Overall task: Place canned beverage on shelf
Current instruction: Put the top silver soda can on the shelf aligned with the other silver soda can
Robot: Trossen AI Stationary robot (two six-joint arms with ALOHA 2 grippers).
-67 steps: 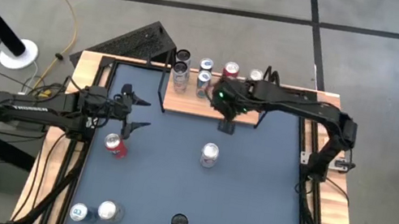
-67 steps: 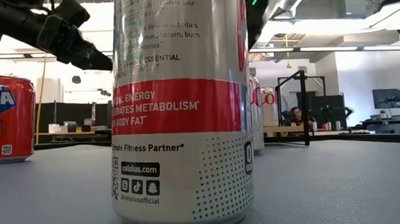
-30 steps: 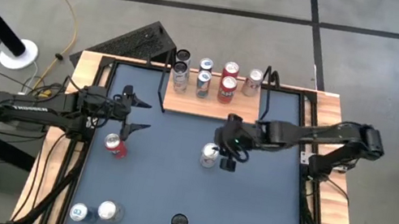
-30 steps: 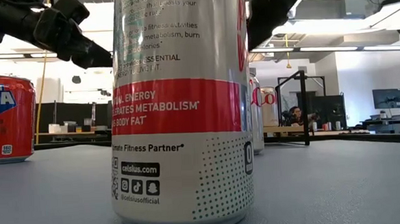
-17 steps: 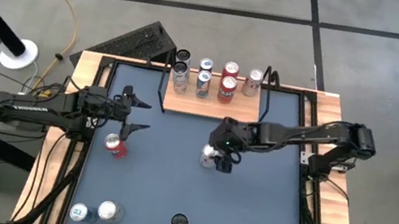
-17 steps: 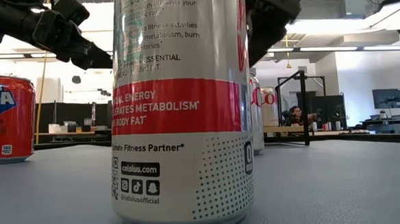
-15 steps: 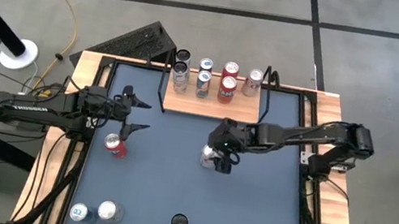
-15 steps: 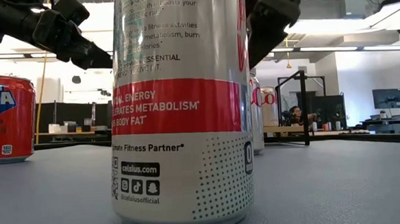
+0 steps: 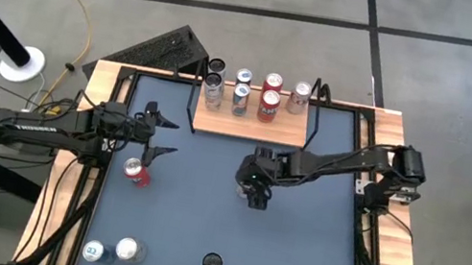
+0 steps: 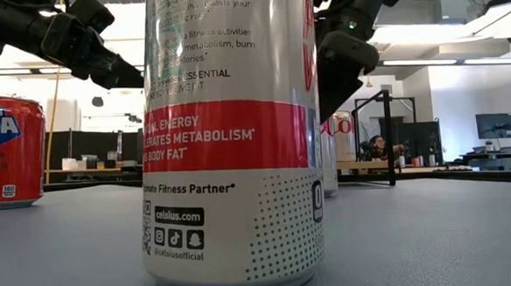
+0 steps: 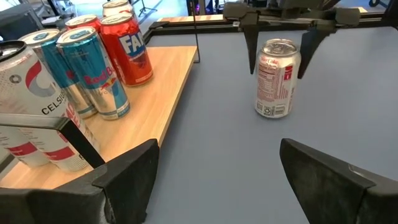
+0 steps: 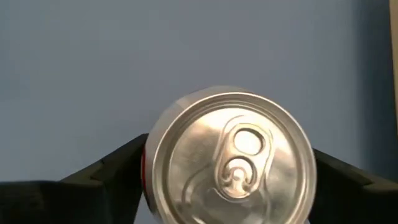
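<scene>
Silver can [image 11: 277, 78], the one nearest the shelf [image 9: 247, 123], is stood upright on the blue desk [image 9: 293, 250], in front of the shelf and apart from it. The right gripper [image 9: 256, 183] is poised directly over it, fingers [image 11: 251, 36] spread open on either side of the can's top and not clamped on it; from the right wrist view the pull-tab lid [image 12: 232, 158] is seen between the two fingers. The shelf is loaded with seven upright cans: two blue-and-silver cans [image 11: 90, 71], two red cans [image 9: 268, 105], white cans [image 11: 31, 106] at one end, and a pale can [image 9: 300, 97] at the other. The left gripper [image 9: 160, 135] is held above the desk's left side with its fingers open and empty, near a red can [image 9: 137, 172]. Two more cans [image 9: 128, 250] and a dark round object [image 9: 212, 264] are seen at the desk's near edge.
</scene>
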